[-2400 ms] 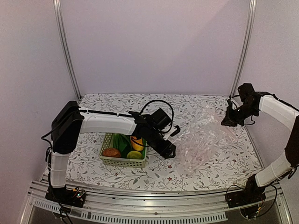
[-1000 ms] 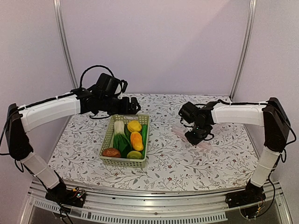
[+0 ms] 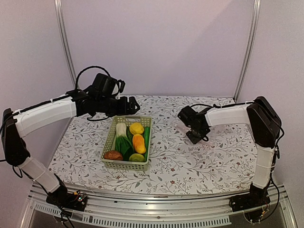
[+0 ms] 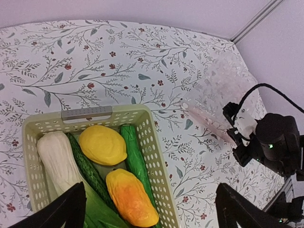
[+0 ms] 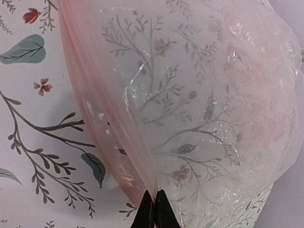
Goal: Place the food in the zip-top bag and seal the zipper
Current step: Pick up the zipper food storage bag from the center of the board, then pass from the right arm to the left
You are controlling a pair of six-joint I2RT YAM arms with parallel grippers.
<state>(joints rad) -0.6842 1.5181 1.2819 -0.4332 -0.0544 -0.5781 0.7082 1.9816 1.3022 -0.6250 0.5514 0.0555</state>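
My right gripper (image 5: 153, 211) is clenched on the zipper (image 5: 102, 114), with the zip-top bag (image 5: 213, 95) spreading ahead of its fingertips. My left gripper (image 4: 151, 190) is released, with the food (image 4: 102, 145) below its fingers. Risk: the slick film may slip from this narrow pinch during lifting.

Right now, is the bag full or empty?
Empty: only the flowery tablecloth shows through the zip-top bag; the food sits in the basket.

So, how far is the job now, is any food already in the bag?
Nothing is done yet: all the food lies in the basket. In hand: the right gripper is shut on the zipper edge of the zip-top bag, and the left gripper hangs open over the basket. Left: load every piece, then seal.
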